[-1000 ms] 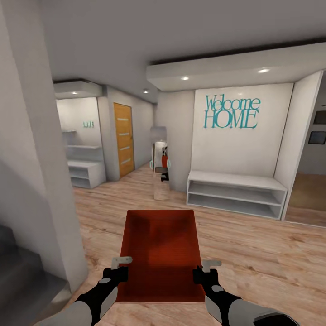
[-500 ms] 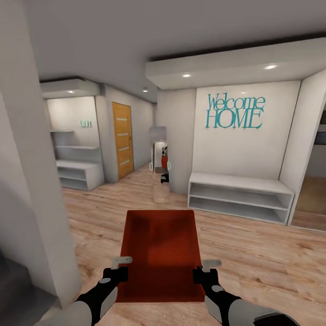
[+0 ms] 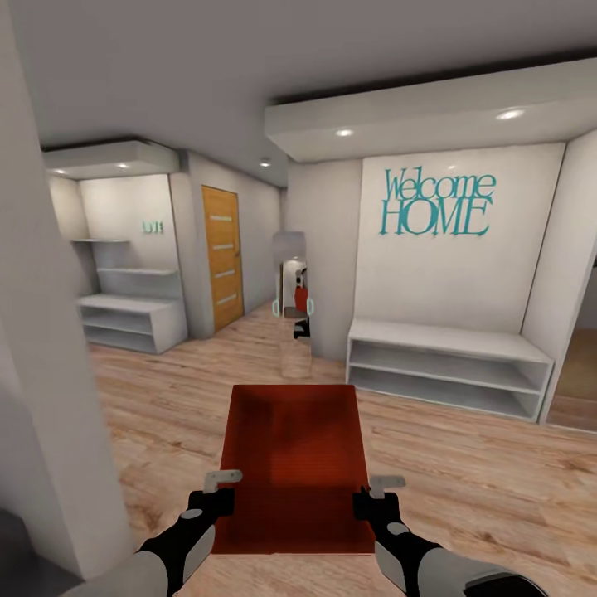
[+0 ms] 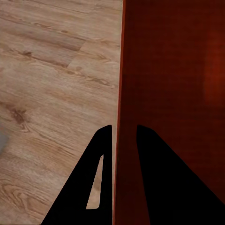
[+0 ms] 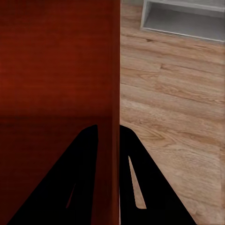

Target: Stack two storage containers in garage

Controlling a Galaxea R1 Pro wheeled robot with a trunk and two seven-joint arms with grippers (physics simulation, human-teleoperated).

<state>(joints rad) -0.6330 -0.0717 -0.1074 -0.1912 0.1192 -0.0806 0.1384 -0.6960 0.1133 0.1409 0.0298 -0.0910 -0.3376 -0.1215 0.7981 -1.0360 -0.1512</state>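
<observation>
1. A red bin (image 3: 294, 464) sat at lower centre of the head view, carried level above the wood floor (image 3: 464, 481).
2. The left gripper (image 3: 217, 491) and right gripper (image 3: 373, 495) each had jaws clenched over a long wall, likely to keep it balanced.
3. The garage lay out of sight; a white bench (image 3: 448, 365) stood right.
</observation>
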